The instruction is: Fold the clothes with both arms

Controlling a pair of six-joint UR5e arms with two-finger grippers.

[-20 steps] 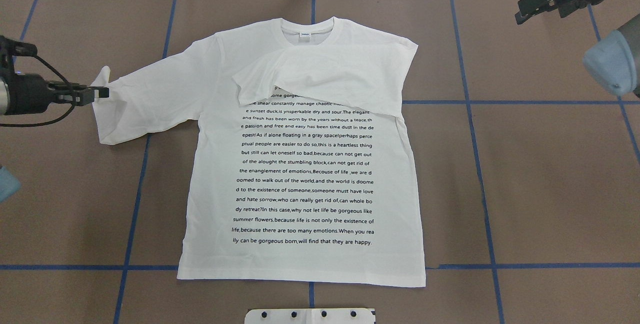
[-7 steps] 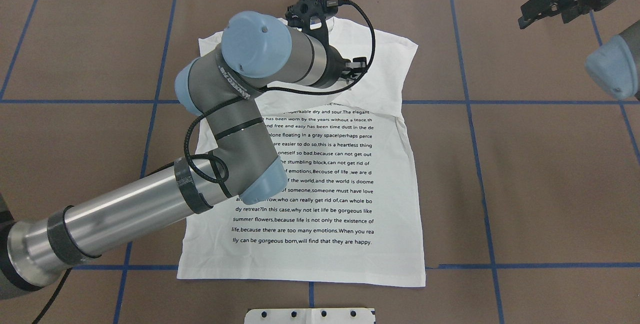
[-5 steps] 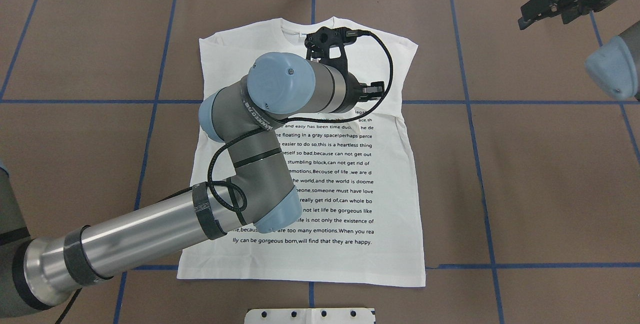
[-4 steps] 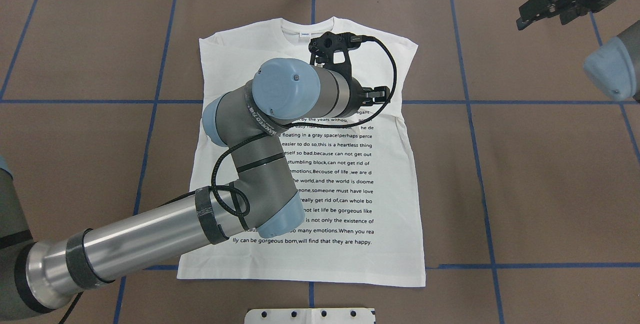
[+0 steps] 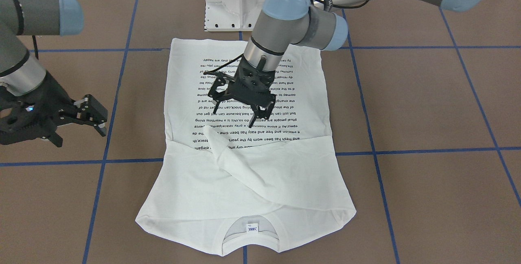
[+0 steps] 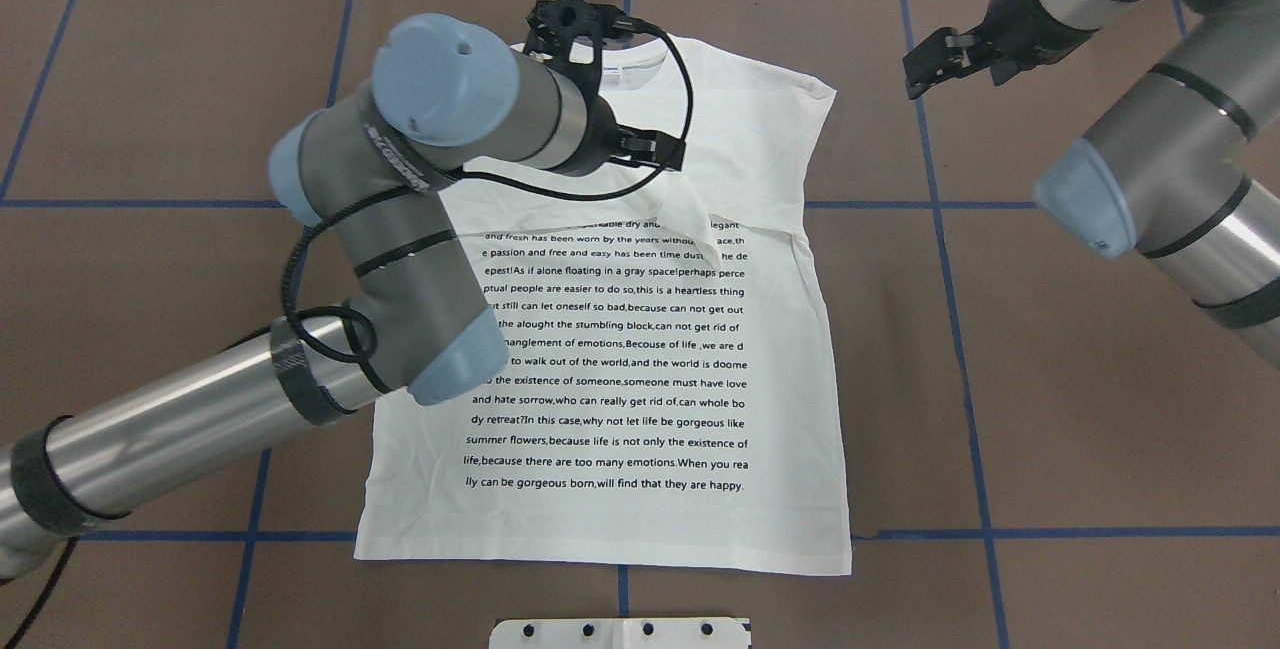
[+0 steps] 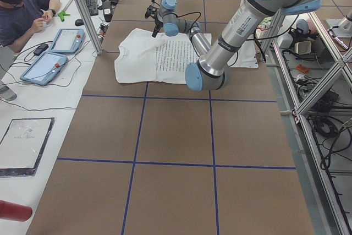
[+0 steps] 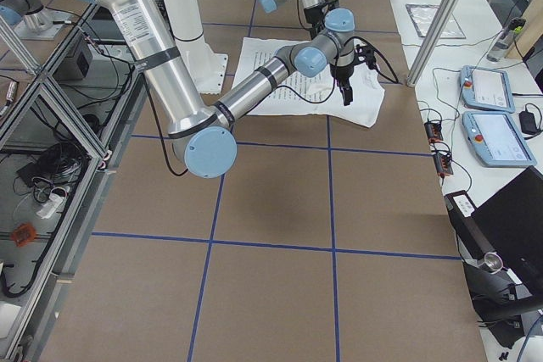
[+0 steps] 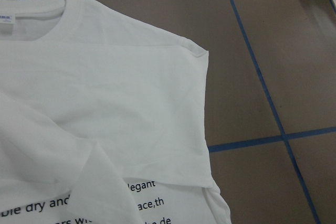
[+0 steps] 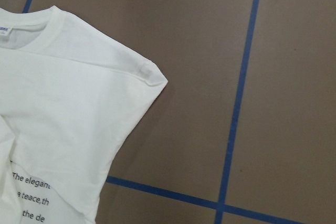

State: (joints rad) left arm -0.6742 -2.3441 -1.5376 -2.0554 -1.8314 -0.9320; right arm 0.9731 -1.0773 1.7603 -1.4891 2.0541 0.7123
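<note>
Left edge first: the left arm (image 6: 200,419) stretched in over the T-shirt (image 6: 640,359), and the left gripper (image 6: 668,151) hung above the chest, fingers released, gripping nothing. The shirt lay flat mid-bench, collar (image 9: 58,24) toward the far edge, a folded sleeve's cuff (image 6: 690,219) curled over the top text lines. Rightward ran wide brown bench (image 6: 1080,409), crossed by blue tape lines (image 6: 945,259). The right gripper (image 6: 925,69) hovered beside the shoulder, fingers apart, unloaded. Beyond stood a white side table (image 7: 33,97) with a seated person (image 7: 22,9).
</note>
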